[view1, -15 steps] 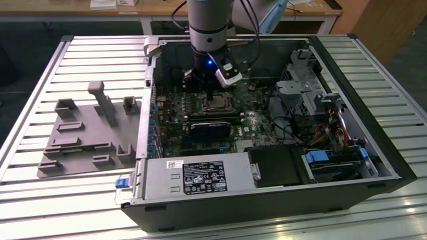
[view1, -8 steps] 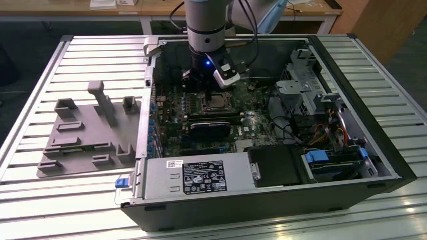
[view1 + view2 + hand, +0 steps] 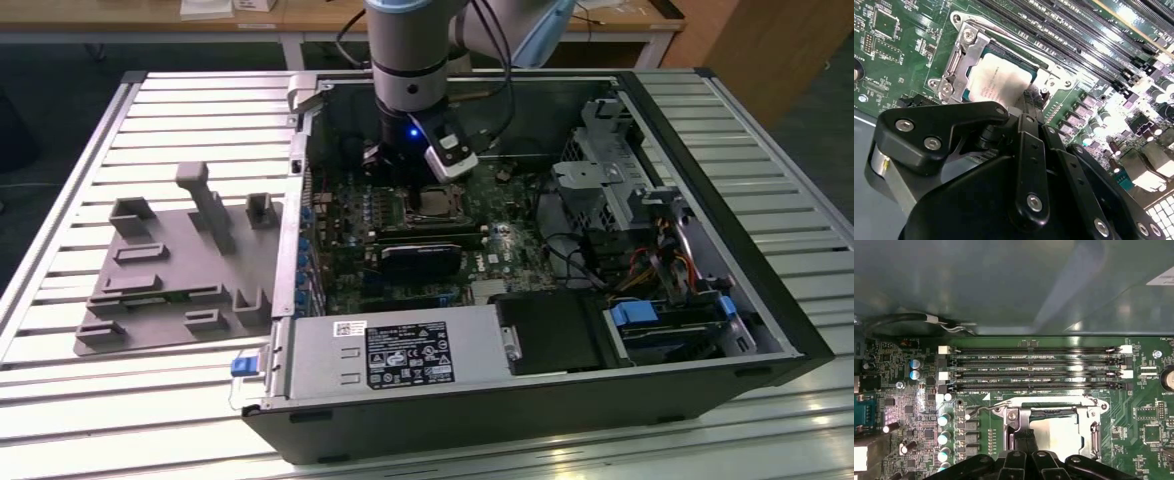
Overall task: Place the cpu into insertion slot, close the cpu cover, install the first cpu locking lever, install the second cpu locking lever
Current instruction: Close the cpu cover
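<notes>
- One cpu (image 3: 1003, 77) lies flat in the one insertion slot (image 3: 430, 204), on the motherboard inside the open computer case (image 3: 781, 325).
- One cpu cover (image 3: 955, 64) is folded down over the chip; its silver frame borders the pale metal top on the sides that show in both wrist views.
- One wire lever (image 3: 1054, 401) runs along the socket edge nearest the memory slots.
- Four memory slots (image 3: 1034, 367) lie parallel, just beside the socket.
- One grey fixture tray (image 3: 147, 300) sits on the slatted table (image 3: 80, 150), towards the exterior view's left of the case.
- One arm (image 3: 414, 50) reaches straight down into the case, its wrist upright above the socket.
- One gripper (image 3: 1030, 100) points down at the socket's edge, just beside the chip; its two fingers (image 3: 1016, 441) are drawn together, and whether anything is pinched between them cannot be told.
</notes>
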You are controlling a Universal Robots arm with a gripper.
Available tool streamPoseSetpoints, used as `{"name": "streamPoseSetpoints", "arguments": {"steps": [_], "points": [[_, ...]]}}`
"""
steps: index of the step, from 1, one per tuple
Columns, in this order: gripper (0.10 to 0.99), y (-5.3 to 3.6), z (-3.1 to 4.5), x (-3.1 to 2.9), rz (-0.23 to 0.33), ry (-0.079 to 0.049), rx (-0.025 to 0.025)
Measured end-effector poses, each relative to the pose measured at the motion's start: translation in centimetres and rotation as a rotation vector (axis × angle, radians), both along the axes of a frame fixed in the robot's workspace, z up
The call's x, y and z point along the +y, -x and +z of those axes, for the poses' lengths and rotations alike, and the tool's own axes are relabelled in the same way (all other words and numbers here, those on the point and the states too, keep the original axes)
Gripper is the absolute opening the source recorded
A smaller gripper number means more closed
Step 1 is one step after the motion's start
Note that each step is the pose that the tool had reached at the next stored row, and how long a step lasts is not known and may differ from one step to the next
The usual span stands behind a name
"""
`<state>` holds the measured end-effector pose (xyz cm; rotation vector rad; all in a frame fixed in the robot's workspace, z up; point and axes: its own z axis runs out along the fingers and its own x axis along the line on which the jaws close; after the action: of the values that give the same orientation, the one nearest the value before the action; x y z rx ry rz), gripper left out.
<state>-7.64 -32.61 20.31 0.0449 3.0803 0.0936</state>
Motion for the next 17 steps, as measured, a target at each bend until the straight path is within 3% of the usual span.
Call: {"name": "streamPoseSetpoints", "arguments": {"steps": [3,17], "points": [[0.102,0.02,-0.10,-0.01,0.001,-0.015,-0.0001],[0.102,-0.26,-0.33,-0.09,0.001,-0.019,-0.0002]]}}
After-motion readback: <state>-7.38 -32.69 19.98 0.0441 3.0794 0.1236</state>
